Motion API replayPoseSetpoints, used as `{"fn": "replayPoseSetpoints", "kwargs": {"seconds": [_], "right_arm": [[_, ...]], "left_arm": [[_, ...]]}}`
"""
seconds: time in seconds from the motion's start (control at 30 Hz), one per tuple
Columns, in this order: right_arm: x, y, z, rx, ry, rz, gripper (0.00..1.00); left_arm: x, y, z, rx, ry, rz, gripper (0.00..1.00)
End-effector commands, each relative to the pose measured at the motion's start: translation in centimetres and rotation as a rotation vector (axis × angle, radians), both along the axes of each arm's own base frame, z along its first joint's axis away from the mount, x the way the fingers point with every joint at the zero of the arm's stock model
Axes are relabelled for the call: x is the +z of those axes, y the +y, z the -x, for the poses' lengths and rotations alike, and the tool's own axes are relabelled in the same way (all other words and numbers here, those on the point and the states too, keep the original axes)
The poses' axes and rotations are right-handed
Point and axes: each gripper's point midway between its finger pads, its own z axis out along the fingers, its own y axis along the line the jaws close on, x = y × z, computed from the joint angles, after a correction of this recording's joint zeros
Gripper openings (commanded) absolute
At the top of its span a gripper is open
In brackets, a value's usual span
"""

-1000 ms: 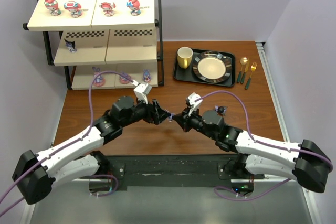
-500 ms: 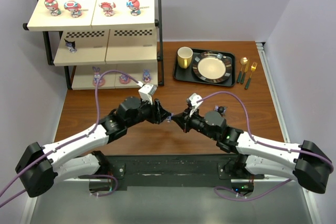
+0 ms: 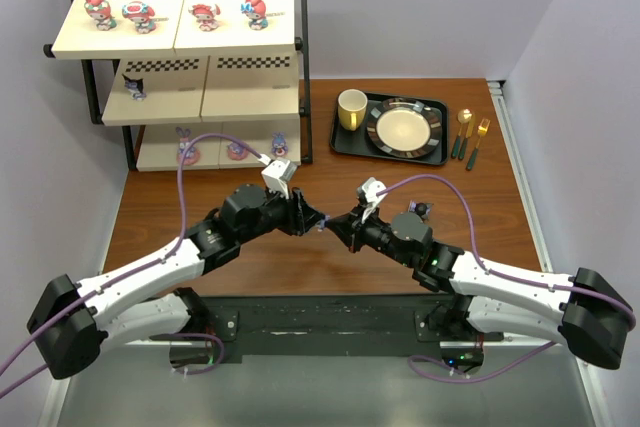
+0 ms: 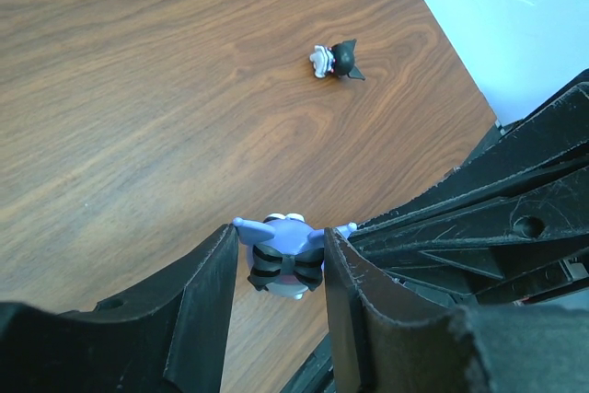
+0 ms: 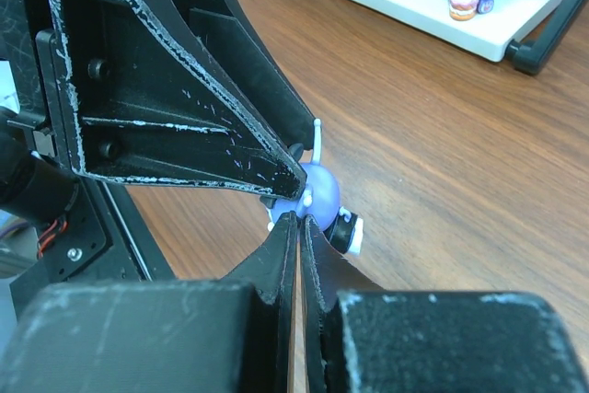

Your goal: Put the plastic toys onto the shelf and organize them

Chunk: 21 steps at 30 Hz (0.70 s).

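We find the purple figurine (image 4: 287, 269), with its black bow, held above the middle of the surface (image 4: 138, 89), nearer the near edge. The left hand (image 4: 281, 238) is partly closed on it, one finger against each side. The right hand (image 5: 296, 223) has its fingers pressed together, with the tips at the figurine; we cannot tell whether they nip it. A dark figurine (image 4: 335, 60) lies towards the right edge. The shelf (image 3: 180, 47) in the far left corner carries other toys (image 3: 100, 9).

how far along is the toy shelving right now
Done: eight toys on the shelf, four on top. In hand: left gripper and right gripper both pinch a purple figurine. Left: shelving it, plus the dark figurine on the table.
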Motion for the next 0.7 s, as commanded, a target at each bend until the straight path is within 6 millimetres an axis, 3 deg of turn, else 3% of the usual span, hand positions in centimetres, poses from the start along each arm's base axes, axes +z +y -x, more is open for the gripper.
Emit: {"fn": "replayPoseSetpoints", "kwargs": {"seconds": [0.0, 0.07, 0.1, 0.23, 0.43, 0.6, 0.67], "right_arm": [[1.4, 0.5, 0.0, 0.007, -0.021, -0.050, 0.09], [1.3, 0.5, 0.1, 0.011, -0.019, -0.049, 0.21], [1.3, 0.6, 0.2, 0.022, -0.018, -0.049, 0.37], [1.3, 0.8, 0.4, 0.034, -0.012, -0.046, 0.59], [1.0, 0.2, 0.5, 0.027, -0.007, -0.031, 0.74], [-0.2, -1.1, 0.5, -0.013, -0.006, 0.004, 0.88], [-0.6, -1.4, 0.3, -0.030, -0.004, 0.009, 0.92]], "left_arm": [[2.7, 0.5, -0.7, 0.035, -0.099, 0.039, 0.00], [2.7, 0.8, -0.8, 0.044, -0.116, 0.032, 0.00], [2.8, 1.3, -1.2, 0.077, -0.128, 0.026, 0.00], [3.2, 2.2, -1.7, 0.126, -0.152, 0.014, 0.00], [4.7, 4.4, -3.3, 0.242, -0.225, -0.059, 0.00], [8.3, 8.4, -5.9, 0.393, -0.329, -0.183, 0.00], [10.3, 9.0, -6.7, 0.387, -0.365, -0.189, 0.00]]}}
